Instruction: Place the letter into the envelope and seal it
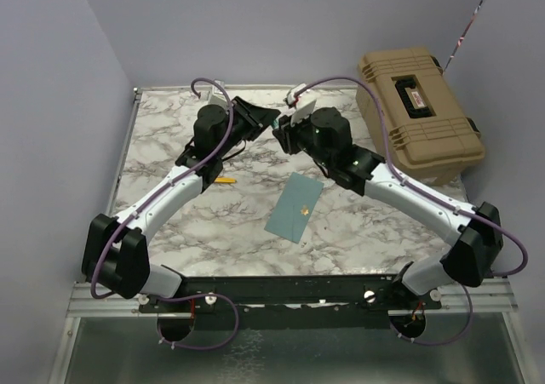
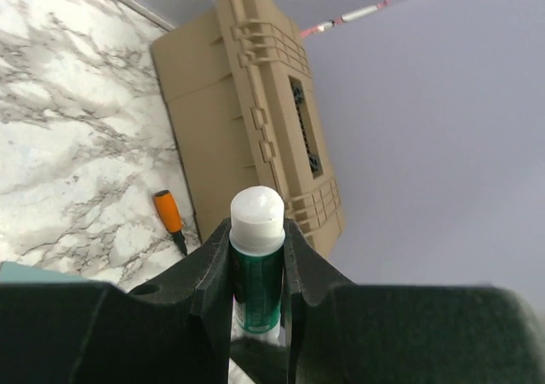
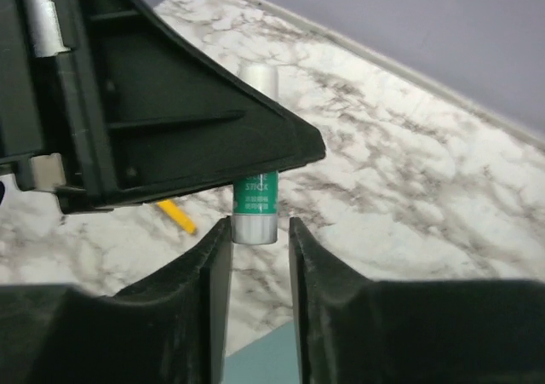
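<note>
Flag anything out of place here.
Nothing spilled or damaged. The envelope lies askew on the table; an orange-handled tool lies loose near the left arm. The left end effector holds a glue stick in mid-air. No letter shows.

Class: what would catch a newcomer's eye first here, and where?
A green glue stick with a white cap is clamped in the left gripper at the far middle, the right gripper's fingers flanking its silver end. Nearer, a flat teal-blue paper envelope lies centrally, and a tan plastic case sits far right.
</note>
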Robot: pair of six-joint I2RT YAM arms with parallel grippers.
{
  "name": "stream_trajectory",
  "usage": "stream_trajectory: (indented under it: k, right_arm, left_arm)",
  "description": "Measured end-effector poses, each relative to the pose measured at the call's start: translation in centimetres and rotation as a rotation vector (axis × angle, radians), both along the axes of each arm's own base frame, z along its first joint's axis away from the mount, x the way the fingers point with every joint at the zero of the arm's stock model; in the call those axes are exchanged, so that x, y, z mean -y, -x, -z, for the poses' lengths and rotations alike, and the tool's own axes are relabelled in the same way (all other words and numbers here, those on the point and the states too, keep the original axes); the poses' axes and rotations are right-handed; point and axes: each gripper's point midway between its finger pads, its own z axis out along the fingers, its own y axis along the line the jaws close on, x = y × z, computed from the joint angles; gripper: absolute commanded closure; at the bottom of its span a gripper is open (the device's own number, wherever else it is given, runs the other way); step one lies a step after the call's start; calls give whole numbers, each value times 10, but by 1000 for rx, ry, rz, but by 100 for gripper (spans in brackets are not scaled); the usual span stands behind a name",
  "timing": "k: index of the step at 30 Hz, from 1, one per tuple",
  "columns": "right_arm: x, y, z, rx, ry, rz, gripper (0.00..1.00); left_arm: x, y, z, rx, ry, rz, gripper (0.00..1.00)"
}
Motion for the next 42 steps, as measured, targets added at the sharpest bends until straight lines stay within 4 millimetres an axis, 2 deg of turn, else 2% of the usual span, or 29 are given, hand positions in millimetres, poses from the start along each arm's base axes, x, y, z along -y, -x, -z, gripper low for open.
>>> stream_trajectory:
  k: [1,4,7,10,13,15,17,21,23,26,28,31,35,39,42]
  right_arm:
    - [2,2,-3,-27,-33,-19,48]
    - [16,7,-12,-112,-119,-62,41]
    - [25,20,-23,-170,-188,-130,40]
    - [22,39,-33,-203,-230,-225,40]
    - [17,56,-33,-245,-257,-314,46]
    - [13,63,-29,-282,-273,-356,54]
    - [11,67,-25,-314,-285,-382,60]
    - [5,71,-27,-342,-320,-419,65]
    - [3,72,-30,-342,-342,-431,71]
    - [0,71,-35,-338,-372,-437,88]
    - [-1,70,-37,-345,-394,-433,95]
    - [-1,68,-37,-350,-421,-425,99]
    - [-3,67,-33,-376,-473,-416,99]
    - [0,59,-35,-382,-529,-382,100]
    - [2,56,-37,-386,-558,-372,99]
  left_arm:
    - [2,1,-2,10,-6,11,100]
    - [11,12,-21,89,-30,76,100]
    - [16,27,-37,178,-52,143,100]
    - [19,40,-48,247,-73,205,100]
    - [22,51,-57,309,-82,256,100]
    - [23,57,-60,341,-87,284,100]
    - [25,63,-62,365,-91,308,100]
    - [27,69,-61,390,-95,342,100]
    - [27,72,-60,396,-97,355,100]
    - [27,74,-62,407,-94,361,100]
    - [27,76,-65,419,-90,361,92]
    - [25,75,-66,425,-86,356,75]
    - [22,77,-60,420,-84,346,64]
    - [21,79,-47,398,-83,347,62]
    - [19,79,-46,406,-76,341,72]
